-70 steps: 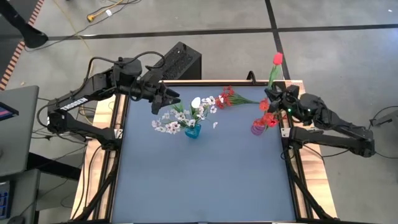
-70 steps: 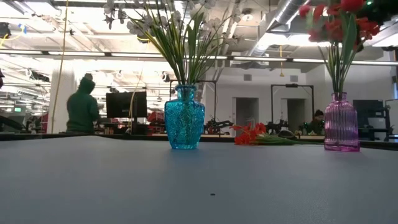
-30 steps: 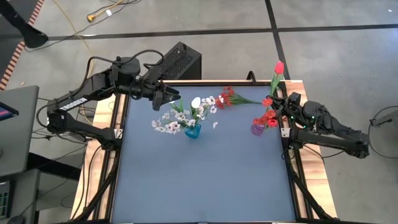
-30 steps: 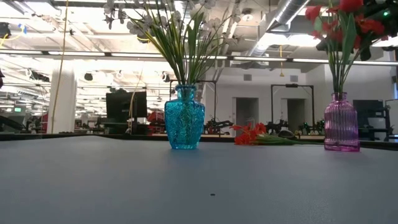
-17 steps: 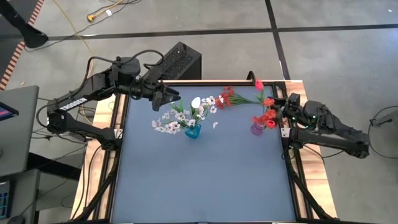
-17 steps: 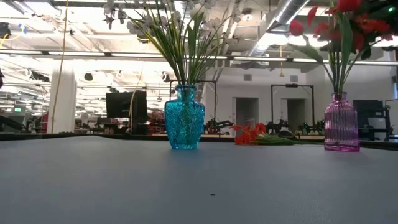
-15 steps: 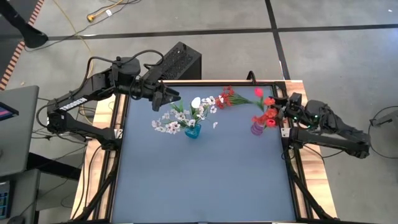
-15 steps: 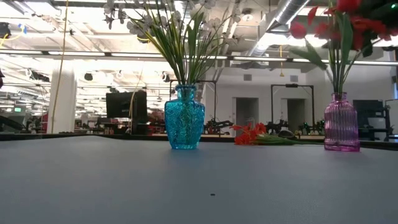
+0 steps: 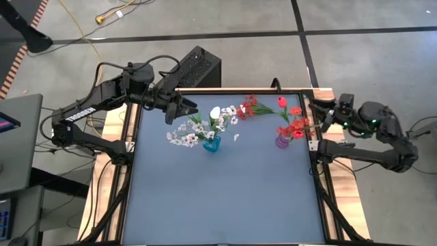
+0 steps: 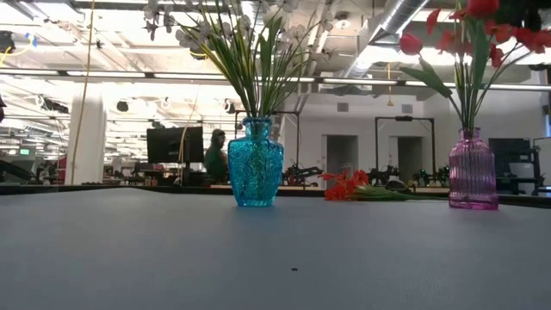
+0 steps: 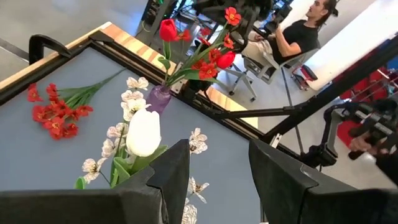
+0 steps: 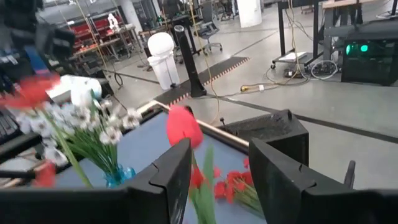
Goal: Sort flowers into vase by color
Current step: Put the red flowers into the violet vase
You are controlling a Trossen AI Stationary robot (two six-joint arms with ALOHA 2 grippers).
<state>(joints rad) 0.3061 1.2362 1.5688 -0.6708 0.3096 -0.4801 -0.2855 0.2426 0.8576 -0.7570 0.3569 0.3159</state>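
A blue vase (image 9: 212, 144) holds the white flowers (image 9: 198, 126), including a white tulip (image 11: 143, 132). A purple vase (image 9: 283, 141) near the right edge holds red flowers, and a red tulip (image 9: 283, 102) leans out of it toward the far left. A red spray (image 9: 251, 106) lies flat on the table by the far edge. My left gripper (image 9: 194, 108) hovers open just beyond the white flowers. My right gripper (image 9: 321, 115) stands open over the table's right rim, to the right of the purple vase, with the red tulip (image 12: 184, 127) ahead of its fingers.
A black box (image 9: 198, 67) stands beyond the far edge. The grey table top (image 9: 225, 198) lies bare over its near half. In the left wrist view, a person (image 11: 298, 34) sits in a chair beyond the table.
My right gripper has let go of the red tulip and drawn back toward the table's right edge. The tulip, held upright above the purple vase a second ago, has tipped toward the left and now leans in the vase with the other red flowers.
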